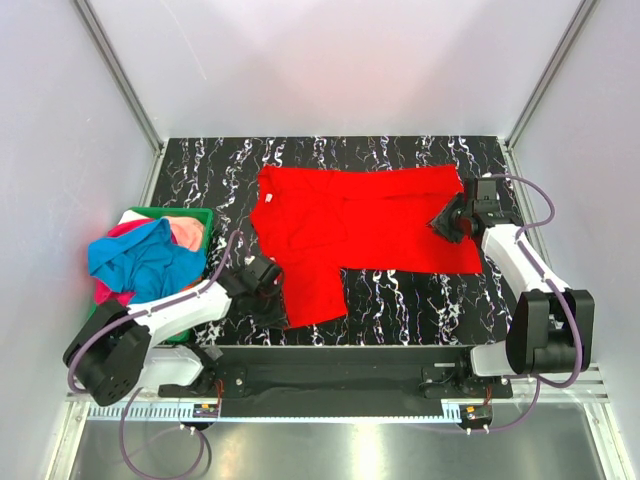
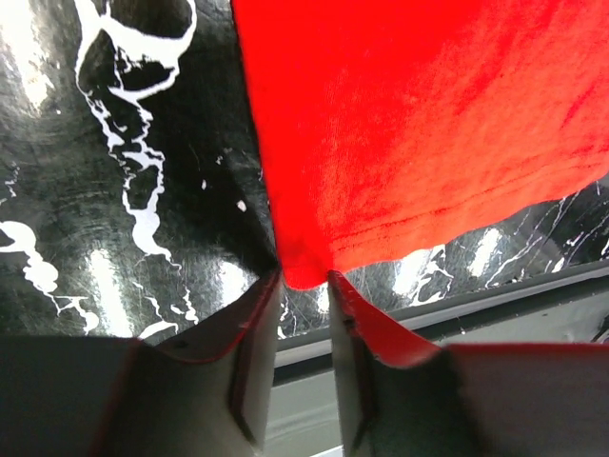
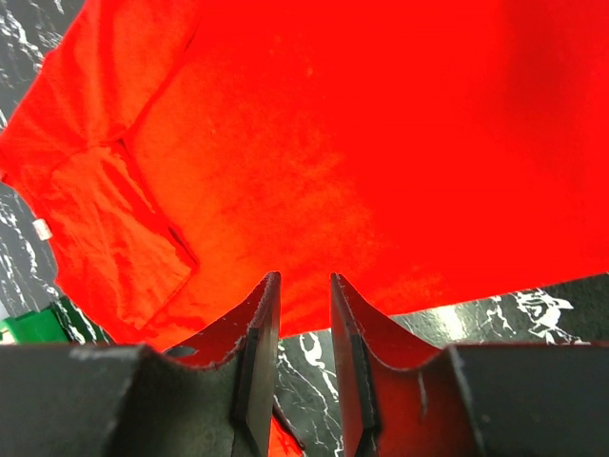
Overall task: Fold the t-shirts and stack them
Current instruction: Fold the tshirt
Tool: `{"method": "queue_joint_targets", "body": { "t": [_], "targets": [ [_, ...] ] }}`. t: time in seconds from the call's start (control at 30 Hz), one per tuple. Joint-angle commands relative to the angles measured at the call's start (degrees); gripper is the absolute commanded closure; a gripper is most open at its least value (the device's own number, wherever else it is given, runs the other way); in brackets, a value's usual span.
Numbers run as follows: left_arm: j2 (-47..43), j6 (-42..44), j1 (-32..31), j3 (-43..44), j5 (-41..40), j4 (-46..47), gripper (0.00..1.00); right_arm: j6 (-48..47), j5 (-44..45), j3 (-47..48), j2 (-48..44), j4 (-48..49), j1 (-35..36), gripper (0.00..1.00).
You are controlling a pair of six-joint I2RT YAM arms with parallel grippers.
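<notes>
The red t-shirt (image 1: 370,225) lies spread across the middle of the tabletop (image 1: 420,290), its collar toward the left and one flap hanging down toward the near edge. The left gripper (image 2: 304,278) has its jaws almost together, with the pointed corner of that flap drawn in between the tips, but not yet pinched. The right gripper (image 3: 304,278) sits at the shirt's right edge, jaws just as narrow, with a scrap of red showing low in the gap, which is just the shirt lying below it.

The hold being taken looks shallow. The left gripper is closing on only the very tip of a corner, so a quick lift or a pull along the cloth could let it slide out and drop the flap in a crumple. If the two arms move out of step, the shirt could skew or drag over the near edge, and wrinkles already in the body would be folded in.

The tabletop is glossy black with white veining and throws bright glare. A green basket (image 1: 170,211) at its left edge holds a heap of blue, pink and orange t-shirts (image 1: 140,262), well apart from the red one. Pale plain walls (image 1: 60,120) with metal corner posts close in three sides
</notes>
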Motion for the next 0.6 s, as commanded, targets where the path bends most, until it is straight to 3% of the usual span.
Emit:
{"method": "queue_joint_targets", "body": {
  "t": [0.0,0.17,0.3,0.57],
  "targets": [
    [2.1,0.8,-0.2,0.8,-2.6,0.4,0.71,0.7,0.1,-1.1,-2.4,0.9,-0.1,0.66],
    [1.8,2.1,-0.1,3.0,-1.8,-1.4,1.0,7.2,5.3,-2.7,-4.0,-5.3,-0.2,0.63],
    [-2.4,3.7,-0.1,7.3,-3.0,-5.8,1.0,12.5,10.7,-2.9,-3.6,-10.3,-2.4,0.61],
    [-6.3,6.7,-0.1,12.1,0.2,-8.0,1.0,13.1,18.0,-3.9,-0.3,-15.9,-15.9,0.6]
  ]
}}
